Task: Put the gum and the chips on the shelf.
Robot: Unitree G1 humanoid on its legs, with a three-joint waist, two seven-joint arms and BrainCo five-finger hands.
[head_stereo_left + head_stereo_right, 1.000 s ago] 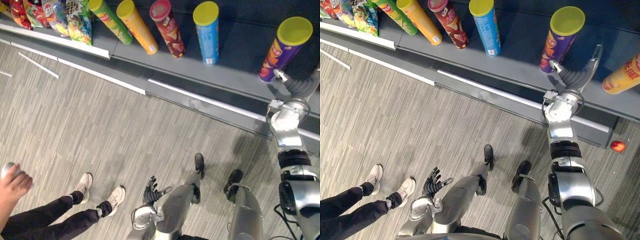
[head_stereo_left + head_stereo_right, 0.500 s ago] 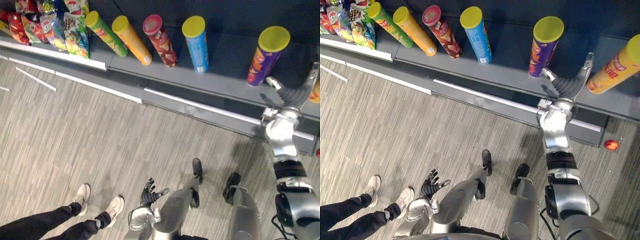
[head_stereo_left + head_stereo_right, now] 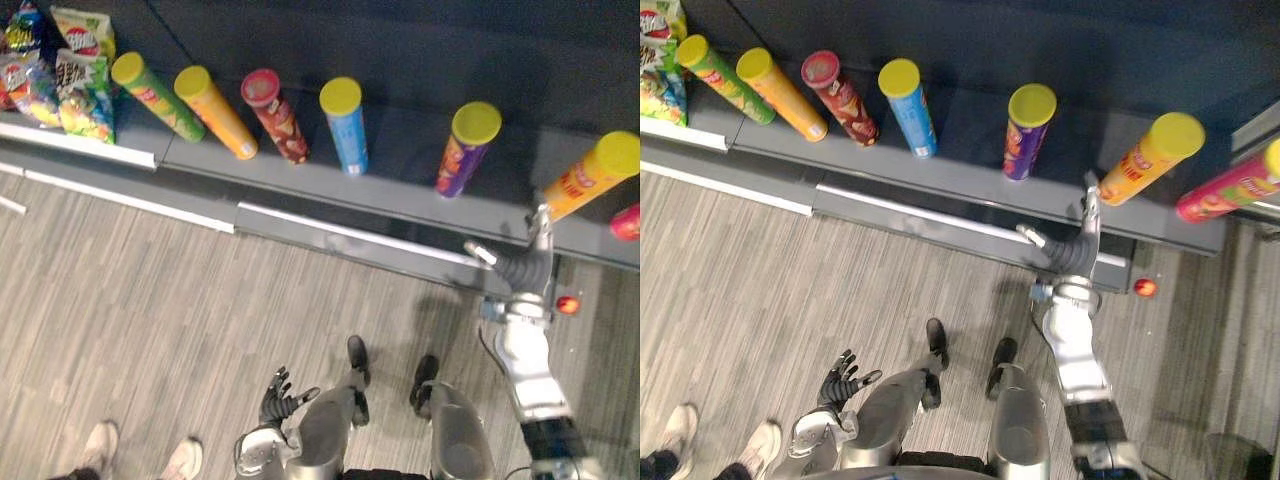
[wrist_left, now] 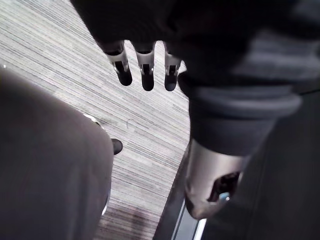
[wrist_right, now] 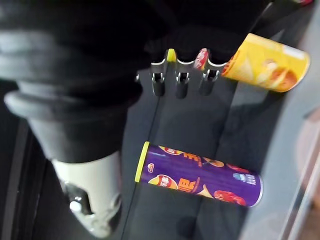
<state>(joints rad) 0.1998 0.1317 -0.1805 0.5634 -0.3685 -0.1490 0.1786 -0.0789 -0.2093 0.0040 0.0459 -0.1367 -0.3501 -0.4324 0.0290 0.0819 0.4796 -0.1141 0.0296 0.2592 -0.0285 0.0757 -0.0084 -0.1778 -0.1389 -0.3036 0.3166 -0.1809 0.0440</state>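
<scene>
Several chip cans stand in a row on the low grey shelf [image 3: 400,195]: green [image 3: 158,97], orange [image 3: 216,112], red [image 3: 276,116], blue [image 3: 346,126], purple [image 3: 466,150], yellow-orange [image 3: 585,178] and pink [image 3: 1230,190]. My right hand [image 3: 520,266] hangs open and empty just before the shelf's front edge, between the purple can [image 5: 197,175] and the yellow-orange can [image 5: 265,62], its fingers [image 5: 181,82] straight. My left hand [image 3: 281,392] is low by my side, open and empty, fingers [image 4: 145,75] straight over the floor.
Chip bags [image 3: 72,80] stand at the shelf's left end. A small red ball [image 3: 568,304] lies on the floor under the shelf edge, right of my right hand. A person's pale shoes [image 3: 102,450] show at the lower left on the striped floor.
The camera has swung right, bringing in the pink can. My right hand has drawn back from the purple can's base to in front of the shelf edge. The person's hand has left the view.
</scene>
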